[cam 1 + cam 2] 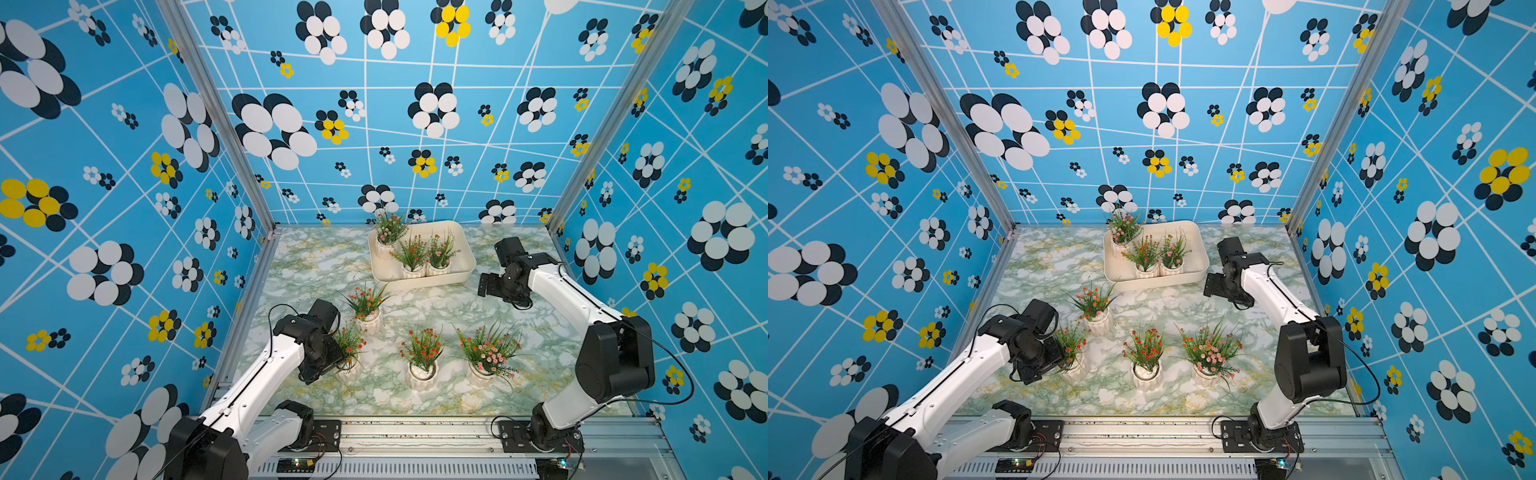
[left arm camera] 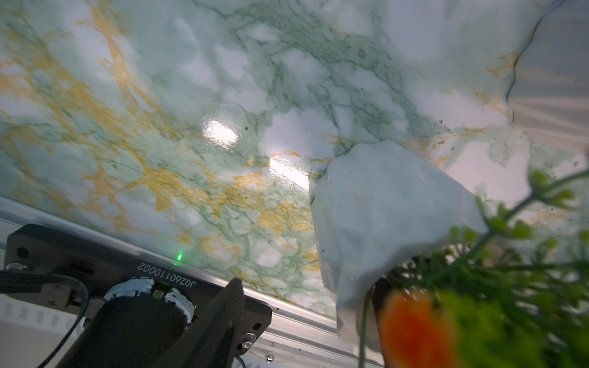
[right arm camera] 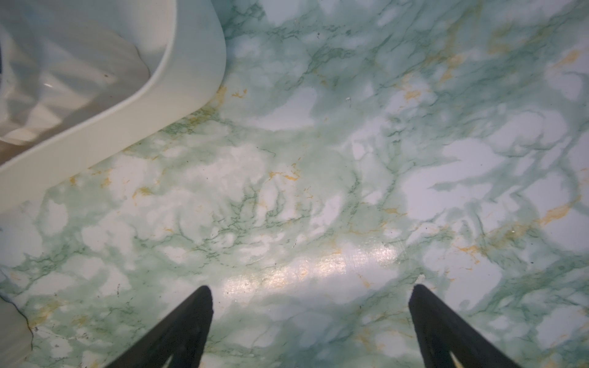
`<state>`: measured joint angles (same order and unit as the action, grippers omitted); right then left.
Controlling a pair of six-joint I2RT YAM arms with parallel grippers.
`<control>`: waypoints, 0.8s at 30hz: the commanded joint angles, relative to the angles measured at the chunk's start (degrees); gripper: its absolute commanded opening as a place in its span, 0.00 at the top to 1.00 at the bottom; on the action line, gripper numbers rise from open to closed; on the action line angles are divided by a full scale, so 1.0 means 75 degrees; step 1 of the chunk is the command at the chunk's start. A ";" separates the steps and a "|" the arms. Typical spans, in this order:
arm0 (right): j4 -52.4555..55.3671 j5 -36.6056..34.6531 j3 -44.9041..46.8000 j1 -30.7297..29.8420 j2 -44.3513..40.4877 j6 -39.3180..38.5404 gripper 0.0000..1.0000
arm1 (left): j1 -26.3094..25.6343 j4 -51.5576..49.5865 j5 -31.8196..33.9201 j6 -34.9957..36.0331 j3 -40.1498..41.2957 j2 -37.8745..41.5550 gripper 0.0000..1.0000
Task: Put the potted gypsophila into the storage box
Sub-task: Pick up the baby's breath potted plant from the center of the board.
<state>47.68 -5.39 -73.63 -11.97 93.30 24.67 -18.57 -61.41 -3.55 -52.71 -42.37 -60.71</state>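
The potted gypsophila I am after, a white ribbed ceramic pot of green sprigs with orange-red blooms (image 1: 350,365), stands upright on the green-and-gold marbled worktop (image 1: 316,266) at the lower left of both top views, not yet in the box. My left gripper (image 2: 307,283) is down beside it at wall height. The foliage spreads wide above, so I judge that only the pot body offers a firm surface.

In my left wrist view the dark finger (image 2: 228,312) at the lower middle of the frame is clear of the pot, with worktop showing between. I take the jaws to be part open and holding nothing. The opposite finger is lost behind leaves.

The shallow cream-white rectangular plastic storage box (image 1: 428,284) lies at the upper centre of the worktop, well apart from this pot. Three similar pots (image 1: 413,270) stand toward its left and lower side, leaving its right side free. Three more pots (image 1: 422,376) stand on the worktop between.

My right gripper (image 3: 312,290) hangs wide open and empty over bare worktop just beside the box's corner, seemingly out of the carrying path.
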 commanded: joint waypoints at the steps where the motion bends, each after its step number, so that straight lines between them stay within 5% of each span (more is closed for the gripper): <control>1: 0.0053 0.0074 0.0018 0.0049 0.0047 -0.0086 0.01 | -0.0074 0.0193 0.0091 -0.0144 0.0095 -0.0093 0.37; 16: -0.0135 0.0790 0.0085 0.0119 0.0015 -0.0331 0.01 | -0.0137 0.0624 0.0086 -0.0019 -0.0103 -0.0740 0.52; 24: -0.0109 0.0912 0.0056 0.0141 0.0075 -0.0370 0.01 | -0.0225 0.0851 0.0031 -0.0074 -0.0081 -0.0932 0.72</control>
<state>46.87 0.27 -73.58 -11.31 93.30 22.70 -19.70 -57.06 -3.60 -52.99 -42.50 -66.35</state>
